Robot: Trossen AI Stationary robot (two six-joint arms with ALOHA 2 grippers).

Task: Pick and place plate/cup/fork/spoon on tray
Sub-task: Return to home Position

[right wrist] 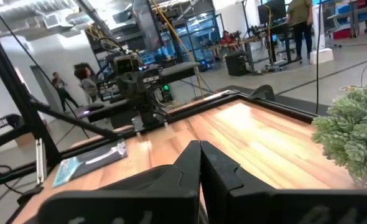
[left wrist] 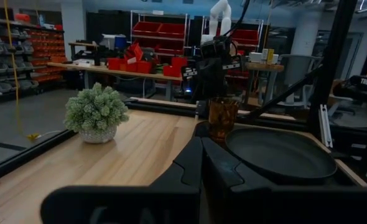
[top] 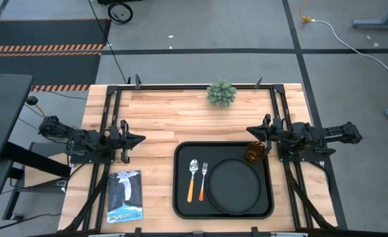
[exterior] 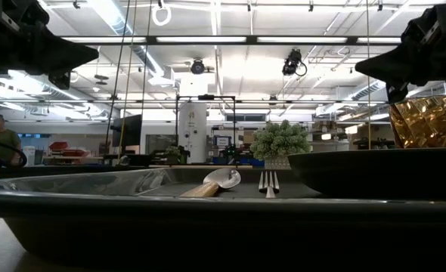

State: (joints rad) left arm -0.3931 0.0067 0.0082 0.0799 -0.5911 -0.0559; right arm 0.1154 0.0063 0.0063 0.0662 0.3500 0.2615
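The black tray (top: 179,197) lies on the table's near right part. On it rest the round black plate (top: 233,186), the spoon (top: 193,178) and the fork (top: 203,179), side by side left of the plate. The amber cup (top: 256,153) stands upright in the tray's far right corner, and also shows in the low view (exterior: 427,121). My right gripper (top: 250,131) is shut and empty, just beyond the cup toward the far edge and above it. My left gripper (top: 140,139) is shut and empty over the table's left part.
A small potted plant (top: 221,93) stands at the far edge's middle. A blue booklet (top: 124,195) lies near the front left. Black frame rails (top: 108,131) run along the table's sides. Bare wood lies between the grippers.
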